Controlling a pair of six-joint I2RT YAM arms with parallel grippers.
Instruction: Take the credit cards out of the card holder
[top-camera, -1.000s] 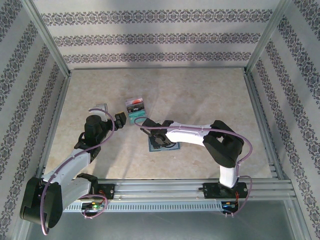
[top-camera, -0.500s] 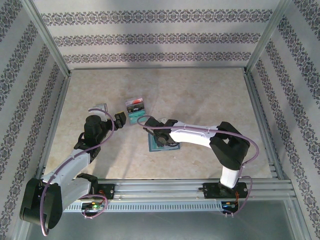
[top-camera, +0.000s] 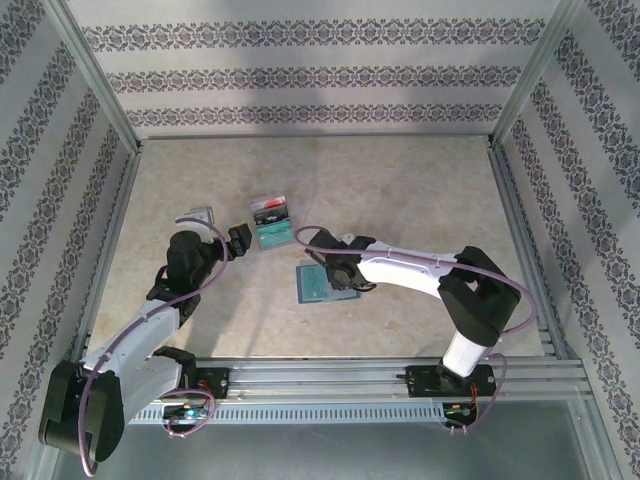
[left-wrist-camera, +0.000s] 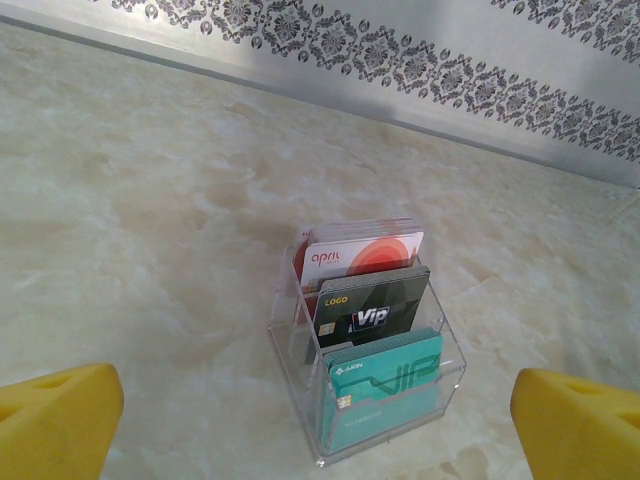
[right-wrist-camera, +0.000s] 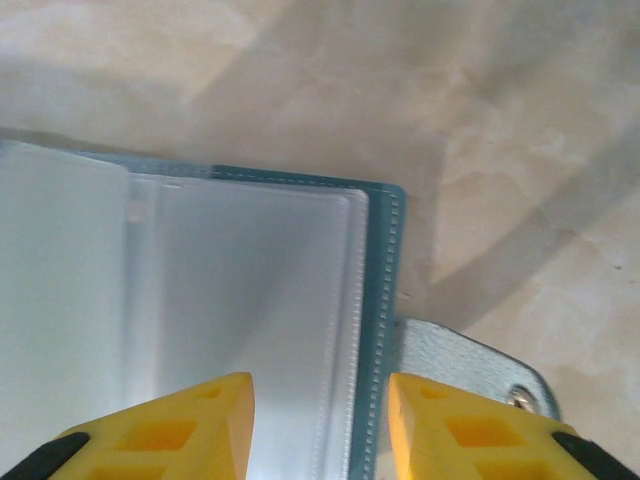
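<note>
The right hand (right-wrist-camera: 320, 420) points down at the card holder (right-wrist-camera: 260, 300), its yellow fingers (right-wrist-camera: 170, 425) half spread. One finger is over a clear pocket and the other over the snap tab (right-wrist-camera: 470, 365), so the stitched blue-grey edge runs through the gap between them. I cannot tell whether either fingertip touches the holder, and nothing looks pinched.

In the overhead view the holder lies open and flat on the desk (top-camera: 420, 200) just below the middle of the frame, its right part covered by the arm. The pocket panel seen from the wrist looks pale and see-through, with no printed card in it.

Up and to the left, the left hand (top-camera: 238, 238) is spread wide and holds nothing. Just beyond it, a clear stand (left-wrist-camera: 285, 345) holds the credit cards (left-wrist-camera: 365, 255) upright in rows: a white one with red circles at the back, a dark one in the middle and a teal one (left-wrist-camera: 385, 385) in front.

The task is not done yet. What is left is to take out the teal card in the holder's left part, check the pockets hidden under the arm and pull out any card found there.
</note>
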